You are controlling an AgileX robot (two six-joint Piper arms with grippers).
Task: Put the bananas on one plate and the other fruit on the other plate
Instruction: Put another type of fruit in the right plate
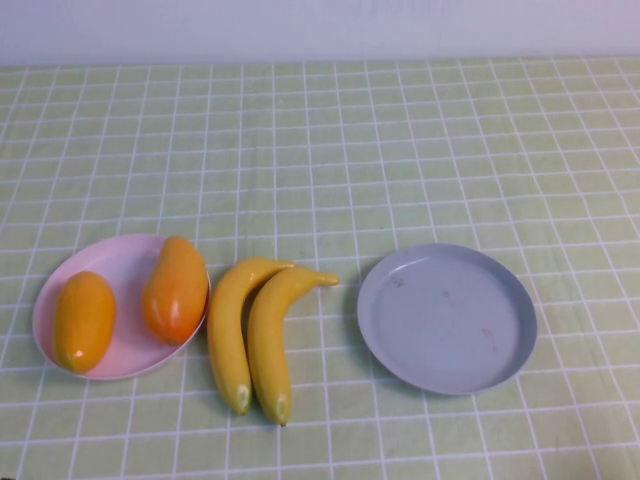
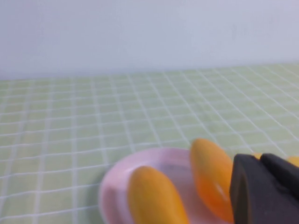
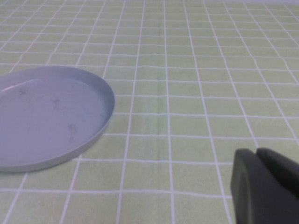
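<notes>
Two yellow bananas (image 1: 232,330) (image 1: 270,340) lie side by side on the cloth between the plates. Two orange mango-like fruits (image 1: 84,320) (image 1: 176,290) lie on the pink plate (image 1: 120,265) at the left. The grey-blue plate (image 1: 445,318) at the right holds nothing. My left gripper (image 2: 260,158) is shut and empty, held high near the pink plate (image 2: 117,186) and its two fruits (image 2: 154,198) (image 2: 210,182). My right gripper (image 3: 256,152) is shut and empty over the cloth, apart from the grey-blue plate (image 3: 46,112). Neither gripper shows in the high view.
A green cloth with a white grid (image 1: 330,150) covers the table up to a pale wall (image 1: 320,25) at the back. No other objects are in view.
</notes>
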